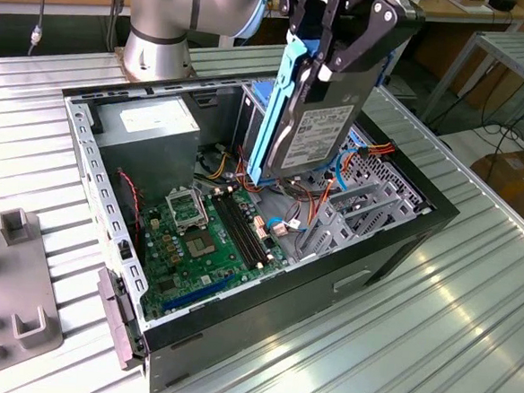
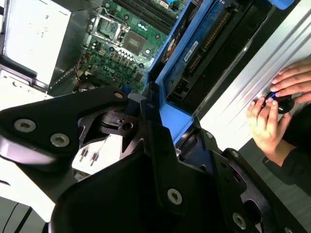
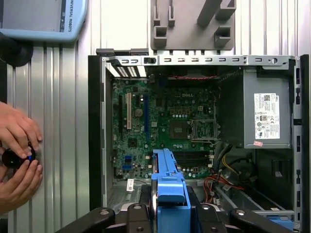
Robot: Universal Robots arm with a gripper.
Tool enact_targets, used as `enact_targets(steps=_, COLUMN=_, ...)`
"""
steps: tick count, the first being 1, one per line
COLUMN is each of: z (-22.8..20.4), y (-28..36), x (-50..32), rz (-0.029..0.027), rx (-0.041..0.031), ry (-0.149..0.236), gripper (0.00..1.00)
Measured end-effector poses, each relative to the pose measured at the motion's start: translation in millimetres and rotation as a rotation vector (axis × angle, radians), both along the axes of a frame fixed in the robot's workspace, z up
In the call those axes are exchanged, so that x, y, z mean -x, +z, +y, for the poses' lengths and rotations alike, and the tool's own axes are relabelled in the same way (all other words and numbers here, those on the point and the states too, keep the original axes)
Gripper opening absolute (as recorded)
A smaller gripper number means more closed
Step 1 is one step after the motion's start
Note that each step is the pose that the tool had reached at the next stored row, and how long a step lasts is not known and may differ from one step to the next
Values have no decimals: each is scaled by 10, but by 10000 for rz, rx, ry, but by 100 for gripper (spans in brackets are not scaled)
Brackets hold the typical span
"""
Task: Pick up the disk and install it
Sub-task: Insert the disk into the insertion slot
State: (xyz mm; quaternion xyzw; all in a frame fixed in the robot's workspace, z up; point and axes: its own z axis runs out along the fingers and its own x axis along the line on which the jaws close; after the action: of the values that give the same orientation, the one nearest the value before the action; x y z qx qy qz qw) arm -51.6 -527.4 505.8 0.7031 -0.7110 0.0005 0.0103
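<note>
The disk (image 1: 319, 133) is off the counter (image 1: 432, 334), gripped at its upper end by the end effector (image 1: 336, 62), whose black fingers are closed on it. It hangs on end, tilted, with the white label facing the exterior view and the blue carrier (image 1: 269, 116) running down its side toward the exterior view's left. It is above the open computer case (image 1: 262, 318), which lies on its side on the ribbed metal counter. In the exterior view the disk's lower end is over the inside of the case, between the power supply (image 1: 150, 127) and the grey drive cage (image 1: 355, 212), above the green motherboard (image 1: 201, 237). A grey fixture block (image 1: 12, 296) sits on the counter at the exterior view's left, apart from the case. In the first wrist view a person's hands (image 3: 19, 155) rest on the counter beside the case, closed around a small black round object (image 3: 14, 158).
</note>
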Motion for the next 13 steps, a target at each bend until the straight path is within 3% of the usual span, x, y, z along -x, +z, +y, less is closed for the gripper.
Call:
enact_targets(steps=4, z=-28, y=-29, x=-60, rz=0, rx=1, ry=0, gripper=37)
enact_targets(steps=13, z=-30, y=-84, x=-365, rz=-1, rx=3, ry=0, gripper=37)
